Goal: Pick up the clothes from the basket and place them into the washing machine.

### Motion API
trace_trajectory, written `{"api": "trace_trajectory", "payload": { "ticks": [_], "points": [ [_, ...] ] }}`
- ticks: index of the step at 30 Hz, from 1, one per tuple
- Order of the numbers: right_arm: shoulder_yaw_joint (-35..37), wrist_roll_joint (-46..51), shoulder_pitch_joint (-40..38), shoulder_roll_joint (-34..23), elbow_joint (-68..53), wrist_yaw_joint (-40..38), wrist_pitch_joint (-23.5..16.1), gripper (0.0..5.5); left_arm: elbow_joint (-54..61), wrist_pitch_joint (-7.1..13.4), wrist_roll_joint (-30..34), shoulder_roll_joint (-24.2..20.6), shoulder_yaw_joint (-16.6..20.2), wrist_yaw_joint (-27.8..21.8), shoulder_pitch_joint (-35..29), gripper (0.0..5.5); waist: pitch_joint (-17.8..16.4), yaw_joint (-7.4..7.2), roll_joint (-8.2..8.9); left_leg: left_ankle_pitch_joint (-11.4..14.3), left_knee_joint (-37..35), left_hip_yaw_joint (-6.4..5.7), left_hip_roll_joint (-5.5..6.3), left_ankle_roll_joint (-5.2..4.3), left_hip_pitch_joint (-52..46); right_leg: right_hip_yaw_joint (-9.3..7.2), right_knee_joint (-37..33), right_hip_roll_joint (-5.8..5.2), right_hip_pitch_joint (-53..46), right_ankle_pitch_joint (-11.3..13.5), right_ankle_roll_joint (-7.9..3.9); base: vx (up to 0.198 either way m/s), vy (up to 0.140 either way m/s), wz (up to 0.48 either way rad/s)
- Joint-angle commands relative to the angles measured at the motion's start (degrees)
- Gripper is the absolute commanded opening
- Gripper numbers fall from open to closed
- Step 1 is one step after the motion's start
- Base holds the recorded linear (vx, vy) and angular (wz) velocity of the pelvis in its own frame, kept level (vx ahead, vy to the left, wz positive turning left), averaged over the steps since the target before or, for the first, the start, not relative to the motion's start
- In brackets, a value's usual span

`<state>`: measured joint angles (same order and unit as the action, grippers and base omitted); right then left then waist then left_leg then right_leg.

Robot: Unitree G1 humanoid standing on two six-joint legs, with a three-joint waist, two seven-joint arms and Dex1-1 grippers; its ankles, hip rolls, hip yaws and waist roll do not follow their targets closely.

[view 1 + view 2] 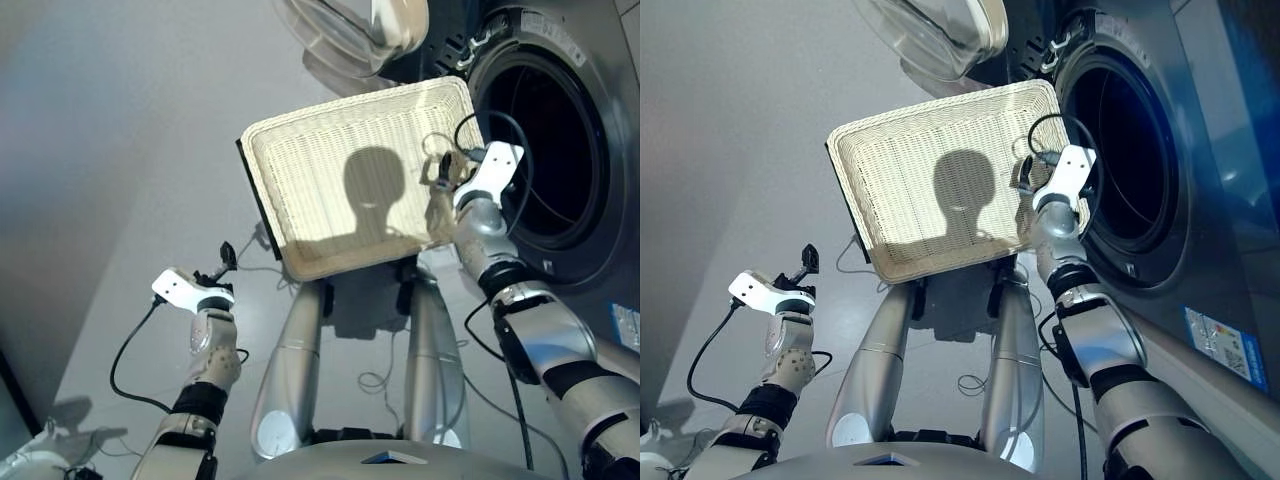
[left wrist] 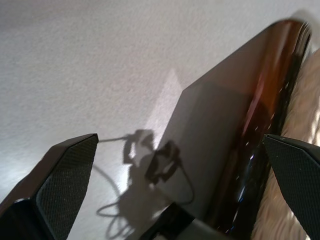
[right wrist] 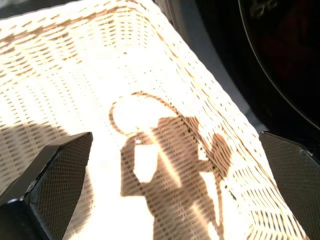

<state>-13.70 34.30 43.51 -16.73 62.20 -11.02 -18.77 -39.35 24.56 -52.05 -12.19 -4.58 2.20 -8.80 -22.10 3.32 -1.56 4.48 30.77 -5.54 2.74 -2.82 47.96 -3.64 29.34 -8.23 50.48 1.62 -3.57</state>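
The wicker basket [image 1: 300,160] sits on a dark stand just in front of the washing machine [image 1: 590,60], and there is nothing in it but bare cream weave lit by the sun. It lies skewed: its long axis runs from the near left corner up towards the far right corner, which almost meets the rim of the drum opening [image 1: 545,150]. The drum is dark inside, and I cannot make out any garment in there. The glass porthole door [image 1: 935,35] is swung wide open, hanging above the basket's far edge.

The right gripper [image 1: 438,172] hovers over the basket's right end, beside the drum mouth, its fingers spread apart with nothing between them. The left gripper [image 1: 226,256] is held low over the grey floor [image 1: 110,150], left of the basket's near corner and well apart from it, also spread and holding nothing.
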Motion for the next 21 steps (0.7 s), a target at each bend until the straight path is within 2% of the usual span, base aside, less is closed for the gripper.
{"api": "trace_trajectory", "payload": {
  "ticks": [1, 2, 10, 13, 17, 21],
  "points": [
    [0.30, -2.60, -7.37, 0.53, -0.47, 1.19, -0.95, 5.50, -5.24, 1.03, 6.49, -0.18, 0.87, -0.16, 0.46, 5.50, 5.27, 1.35, -0.18, -7.88, -8.25, 1.62, -0.53, -1.31, -0.54, -3.71, -6.88, 1.86, -3.78, 4.91, -1.20, -0.052, 0.029, 0.029],
    [0.66, -2.65, -9.31, 1.65, -0.20, 1.22, -0.91, 5.50, -7.04, 0.94, 7.56, 0.14, 0.96, -0.17, 0.30, 5.50, 5.42, 1.12, 0.13, -9.75, -9.55, 1.77, -0.53, -1.09, -1.45, -4.00, -8.27, 1.58, -4.69, 6.53, -0.91, 0.000, 0.000, 0.000],
    [0.43, -8.12, -23.79, 4.05, 2.05, 4.08, 1.05, 5.50, -19.32, -1.01, 22.17, 0.80, -0.78, 0.27, 2.28, 5.50, 8.12, -0.22, 1.90, -10.62, -17.42, 2.73, -1.69, -1.53, -15.74, -4.63, -14.60, 1.53, -18.45, 6.58, -1.51, 0.007, 0.003, -0.003],
    [0.56, -10.20, -27.88, 4.47, 3.18, 4.97, 1.61, 5.50, -23.83, -1.55, 27.16, 1.08, -0.41, 0.83, 3.12, 5.50, 9.53, -0.54, 2.58, -10.79, -20.63, 3.19, -2.11, -1.83, -21.70, -4.92, -16.89, 1.62, -24.17, 6.41, -1.78, 0.061, 0.005, -0.078],
    [-0.30, -13.39, -32.35, 4.88, 3.83, 6.68, 2.37, 5.50, -26.43, -1.77, 32.97, 1.24, -0.36, 1.25, 5.04, 5.50, 12.15, -0.77, 3.06, -10.99, -23.92, 3.48, -2.11, -2.03, -27.64, -5.38, -19.76, 1.73, -30.10, 6.22, -2.17, 0.064, -0.005, -0.068],
    [-0.87, -16.59, -36.09, 5.18, 4.17, 7.58, 2.80, 5.50, -28.91, -2.18, 36.15, 1.67, 0.29, 1.01, 6.57, 5.50, 14.43, -0.72, 3.35, -10.99, -26.34, 3.65, -1.88, -2.21, -32.50, -5.55, -22.77, 1.98, -35.75, 6.11, -2.60, 0.071, -0.008, 0.035]
  ]
}}
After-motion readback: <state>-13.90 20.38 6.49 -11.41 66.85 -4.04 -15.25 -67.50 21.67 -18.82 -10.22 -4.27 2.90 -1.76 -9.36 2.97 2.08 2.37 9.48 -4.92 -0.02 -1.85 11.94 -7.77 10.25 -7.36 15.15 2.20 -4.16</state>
